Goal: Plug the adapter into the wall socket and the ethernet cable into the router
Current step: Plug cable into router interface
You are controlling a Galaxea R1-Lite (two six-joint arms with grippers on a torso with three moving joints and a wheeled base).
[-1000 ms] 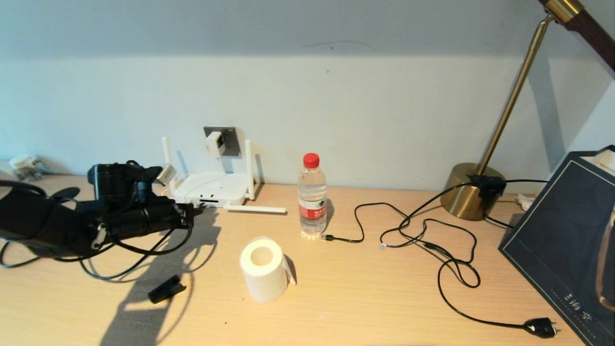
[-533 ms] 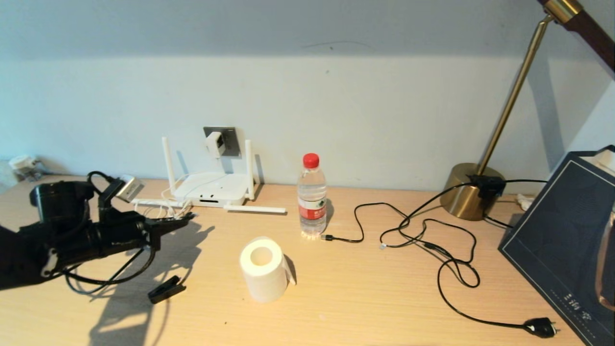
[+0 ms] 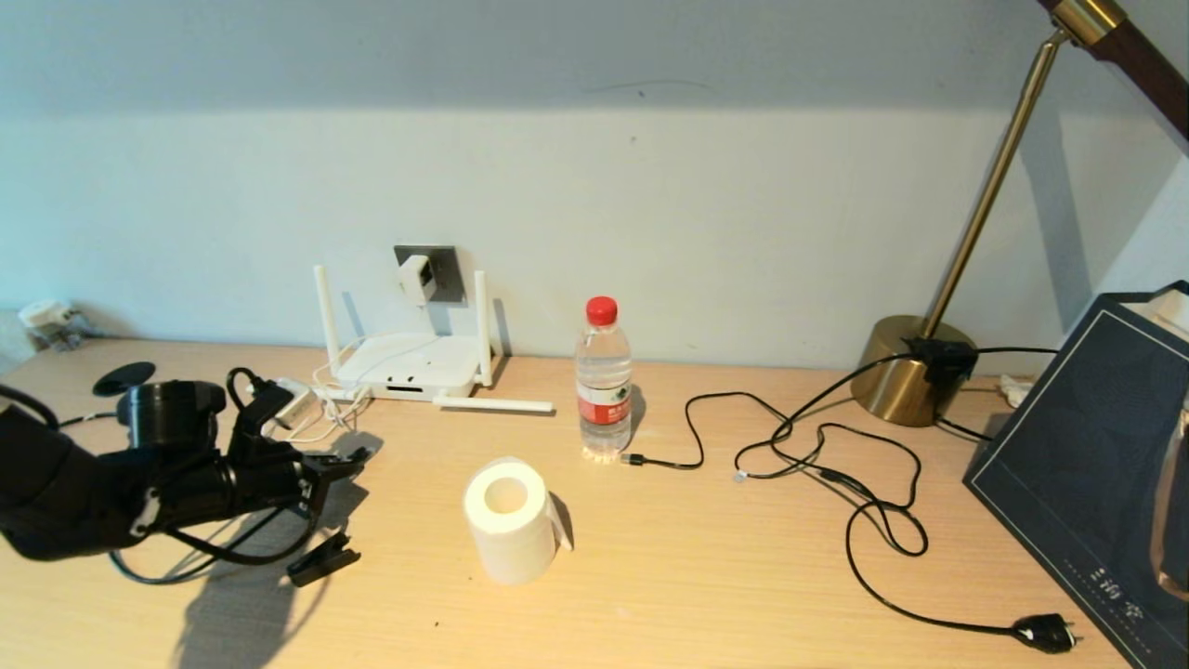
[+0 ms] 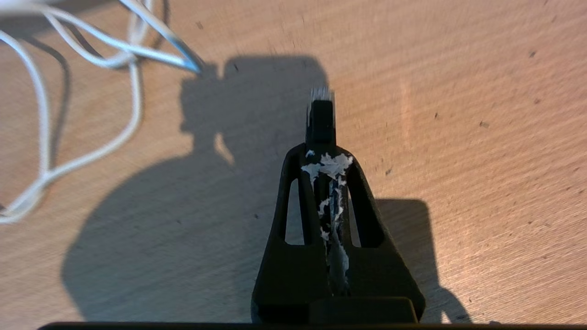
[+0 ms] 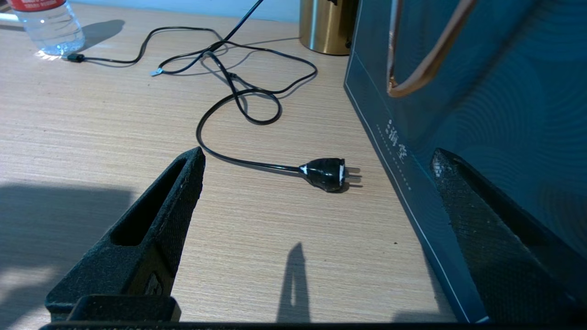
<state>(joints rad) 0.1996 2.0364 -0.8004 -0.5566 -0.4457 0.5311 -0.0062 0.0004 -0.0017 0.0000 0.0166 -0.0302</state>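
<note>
My left gripper (image 3: 346, 459) hovers low over the table's near left, in front of the router (image 3: 409, 364). It is shut on the black plug end of the ethernet cable (image 4: 321, 120), whose tip sticks out past the fingertips (image 4: 348, 165). The cable's round black disc (image 3: 124, 378) lies at the far left. The white adapter (image 3: 415, 277) sits in the dark wall socket (image 3: 444, 271) above the router, and its white cord (image 4: 46, 137) loops over the table. My right gripper (image 5: 316, 156) stands open above the table's near right, holding nothing.
A paper roll (image 3: 509, 520) and a water bottle (image 3: 604, 386) stand mid-table. A small black clip (image 3: 322, 560) lies under my left arm. A thin black cord with a two-pin plug (image 5: 325, 174) runs to the brass lamp base (image 3: 915, 372). A dark blue bag (image 3: 1087, 465) stands at the right.
My left arm has drawn back from the router toward the near left and sunk lower, still shut on the ethernet plug. One router antenna at the left now shows fully.
</note>
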